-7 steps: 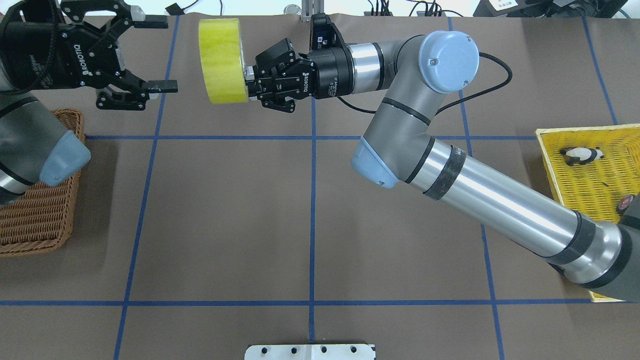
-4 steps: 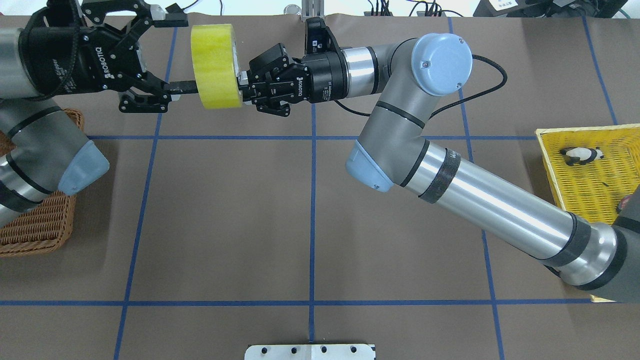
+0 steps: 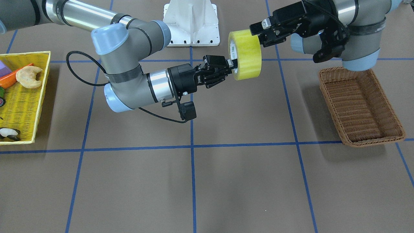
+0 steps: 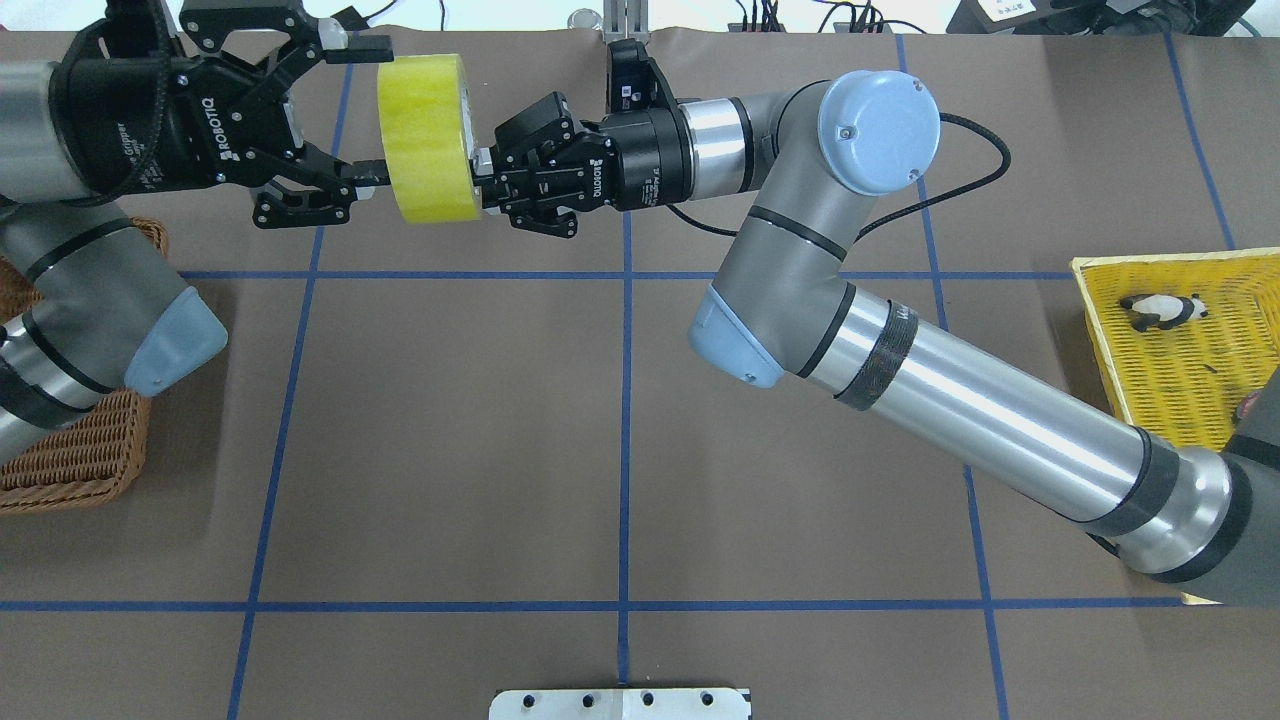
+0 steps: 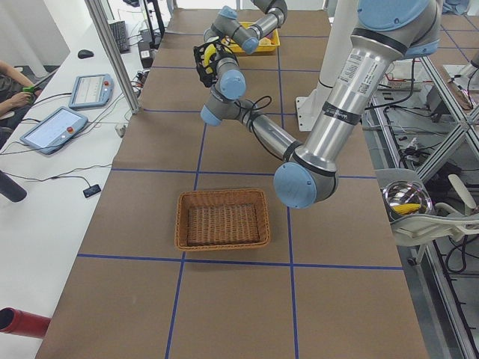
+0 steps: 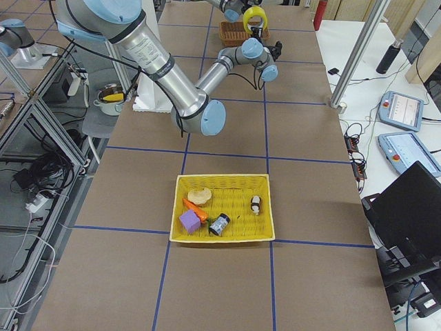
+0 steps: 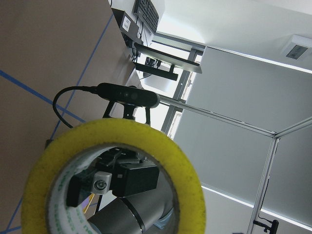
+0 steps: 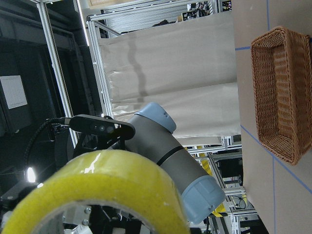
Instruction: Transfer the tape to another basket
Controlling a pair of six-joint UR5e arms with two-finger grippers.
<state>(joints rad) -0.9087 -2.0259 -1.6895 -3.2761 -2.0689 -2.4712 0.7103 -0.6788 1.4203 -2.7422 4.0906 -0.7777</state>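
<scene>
The right end effector pinches the tape in the air above the bench at 11 o'clock. The left end effector is spread astride its rim. The basket lies at 9 o'clock.

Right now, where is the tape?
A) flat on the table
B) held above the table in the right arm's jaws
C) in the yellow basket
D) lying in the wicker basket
B: the tape hangs clear of the table, pinched in the right jaws, while the left jaws stand open next to it and nothing lies in the wicker basket.
</scene>
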